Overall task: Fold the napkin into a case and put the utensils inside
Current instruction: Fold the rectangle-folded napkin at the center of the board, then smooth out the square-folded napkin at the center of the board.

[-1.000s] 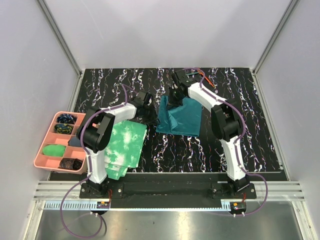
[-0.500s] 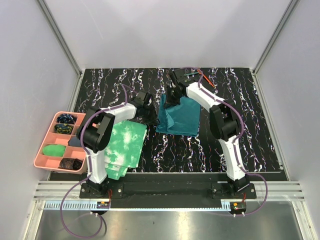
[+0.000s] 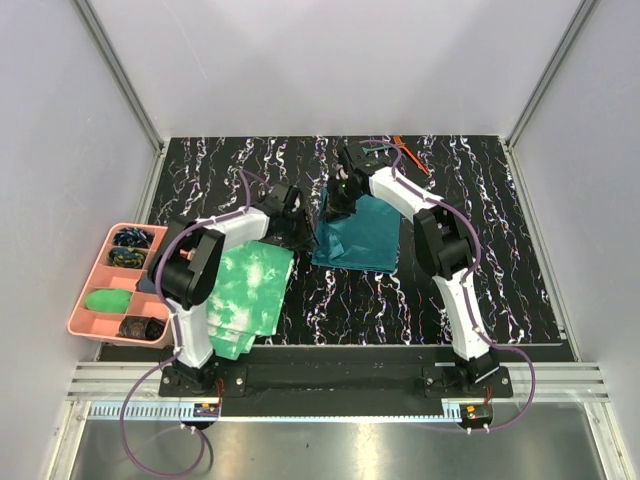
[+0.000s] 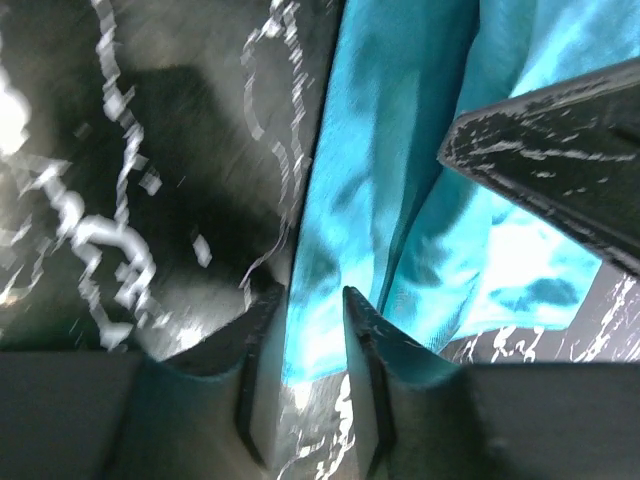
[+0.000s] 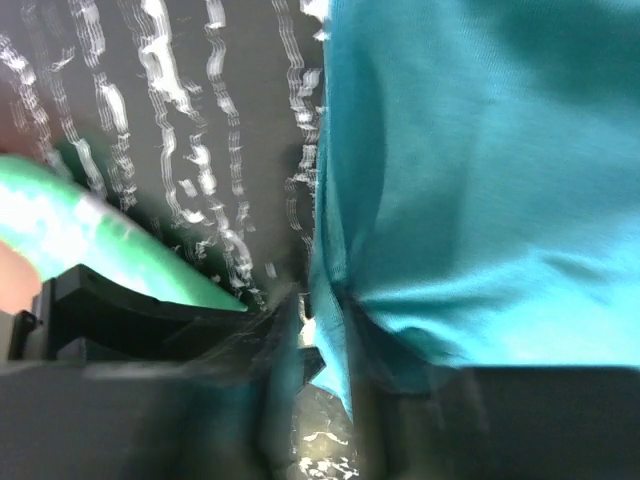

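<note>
Around the napkin (image 4: 400, 150) edge: left gripper (image 4: 312, 300), jaws were narrow on cloth. Cloth lay inside the right gripper (image 5: 322, 320) too — blurred, grip unreadable.

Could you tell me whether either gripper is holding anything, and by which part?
The napkin lies between both pairs of fingers: left gripper at its left edge, right gripper at its far-left corner; a firm grip cannot be told.

Black marbled surface (image 3: 500, 250): teal napkin (image 3: 365, 235) lying centre, tie-dye cloths (image 3: 250, 295) near-left, utensils (image 3: 410, 155) at far edge, pink tray (image 3: 90, 300) beside left edge.
</note>
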Tool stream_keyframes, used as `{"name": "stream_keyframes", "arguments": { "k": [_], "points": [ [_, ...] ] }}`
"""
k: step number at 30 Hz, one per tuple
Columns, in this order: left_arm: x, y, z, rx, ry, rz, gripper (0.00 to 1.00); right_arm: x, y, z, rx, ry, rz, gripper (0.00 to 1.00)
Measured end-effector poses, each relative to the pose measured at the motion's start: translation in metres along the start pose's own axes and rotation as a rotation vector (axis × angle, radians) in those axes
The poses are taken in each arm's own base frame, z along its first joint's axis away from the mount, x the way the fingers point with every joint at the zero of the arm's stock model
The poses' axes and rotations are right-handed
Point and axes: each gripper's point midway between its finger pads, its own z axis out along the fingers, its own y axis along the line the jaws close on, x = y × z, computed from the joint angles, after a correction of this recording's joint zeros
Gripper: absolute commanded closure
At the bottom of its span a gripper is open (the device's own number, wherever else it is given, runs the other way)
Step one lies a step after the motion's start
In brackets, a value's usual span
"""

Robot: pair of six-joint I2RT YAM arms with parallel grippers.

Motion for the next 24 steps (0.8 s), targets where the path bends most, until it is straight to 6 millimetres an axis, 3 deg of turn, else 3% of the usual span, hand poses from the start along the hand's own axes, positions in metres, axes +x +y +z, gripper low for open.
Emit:
{"name": "stream_keyframes", "arguments": {
  "k": [3, 6, 9, 11, 16, 18, 21, 24],
  "points": [
    [-0.003, 0.004, -0.015, 0.001, -0.019, -0.014, 0.55, 0.001, 0.012, -0.001, -0.064, 0.015, 0.004, 0.52],
    [-0.018, 0.001, -0.036, 0.023, -0.072, -0.022, 0.52, 0.001, 0.017, -0.004, -0.116, 0.019, 0.004, 0.45],
    [-0.033, -0.008, -0.056, 0.056, -0.129, -0.015, 0.52, 0.007, 0.005, -0.019, -0.114, 0.022, 0.027, 0.46],
    [-0.037, -0.015, -0.063, 0.082, -0.148, 0.001, 0.55, 0.009, -0.008, -0.04, -0.11, 0.007, 0.053, 0.46],
    [-0.03, -0.025, -0.049, 0.114, -0.091, 0.019, 0.57, 0.015, -0.04, -0.097, -0.091, -0.073, 0.091, 0.65],
    [-0.022, -0.024, -0.036, 0.11, -0.052, 0.022, 0.55, 0.027, -0.049, -0.11, -0.088, -0.083, 0.101, 0.64],
    [-0.01, -0.02, -0.021, 0.093, -0.005, 0.023, 0.5, 0.05, -0.065, -0.112, -0.07, -0.055, 0.118, 0.58],
    [-0.004, -0.018, -0.021, 0.074, 0.003, 0.049, 0.4, 0.074, -0.085, -0.105, -0.029, -0.017, 0.138, 0.56]
  ]
}}
